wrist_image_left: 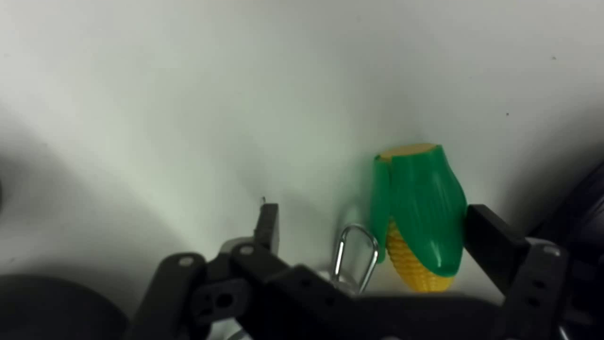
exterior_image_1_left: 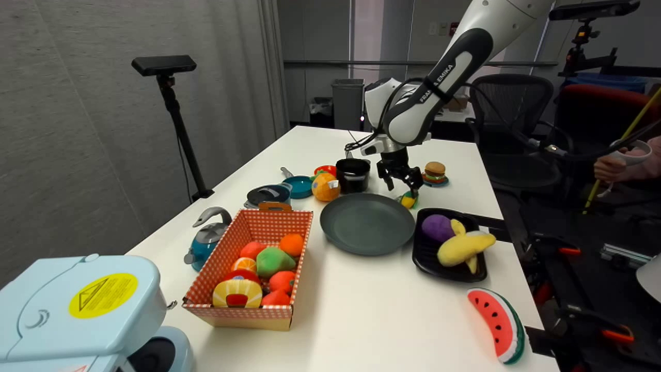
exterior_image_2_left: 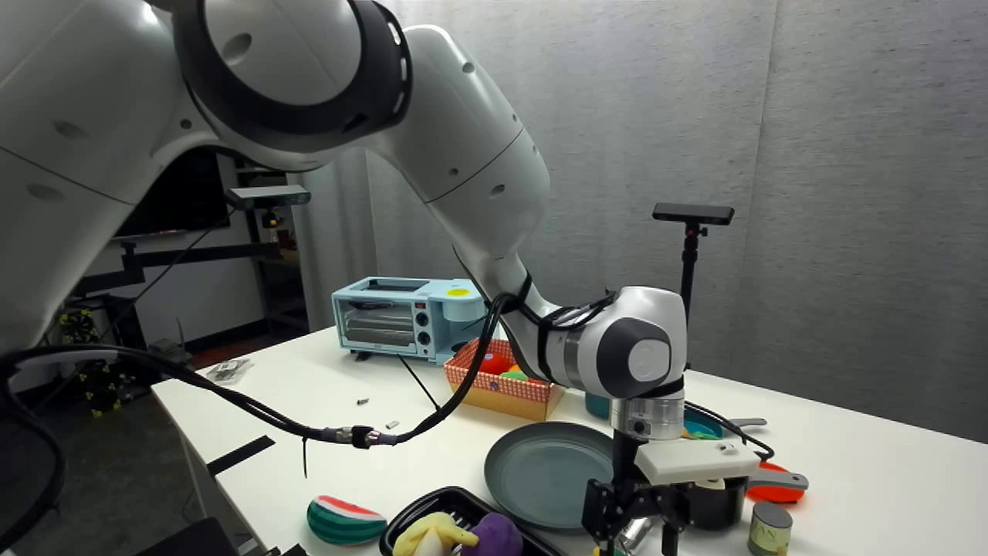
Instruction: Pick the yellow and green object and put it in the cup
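Toy corn [exterior_image_1_left: 408, 200], in an exterior view: lying on the white table [exterior_image_1_left: 382, 315], by the rim of the dark plate [exterior_image_1_left: 367, 223]; not lifted, not in the black cup [exterior_image_1_left: 353, 175].
Gripper [exterior_image_1_left: 403, 189]: down at the corn, spread wide, pinching nothing.
Corn-to-cup: reach looks nearly done; squeeze, lift, carry, release all left, I judge.
Cup: standing near the gripper, beyond the plate from my side; inside too dark to read.
Orange toy [exterior_image_1_left: 326, 187]: just beside the cup, could get nudged.
Black tray [exterior_image_1_left: 449, 275]: near the corn, holding banana [exterior_image_1_left: 467, 247] and purple toy [exterior_image_1_left: 438, 228]; away from the likely route.
Burger [exterior_image_1_left: 435, 172]: beyond the corn, apart, harmless I'd guess.
Grey can [exterior_image_2_left: 769, 530], in an exterior view: near the cup, upright.
Red dish [exterior_image_2_left: 774, 496]: just past the cup; touching or not, can't say.
Corn here: mostly hidden at the bottom edge, only a sliver showing by the gripper.
Fingers [wrist_image_left: 493, 241], in the wrist view: well apart, corn in the gap; the one at picture right touches or nearly touches it, the opposite one stands off.
Metal loop [wrist_image_left: 376, 248]: between the fingers too, close against the corn, touch unconfirmed; may get nipped along with it.
Dark round edge [wrist_image_left: 52, 307]: lower left corner, plate or cup, can't say.
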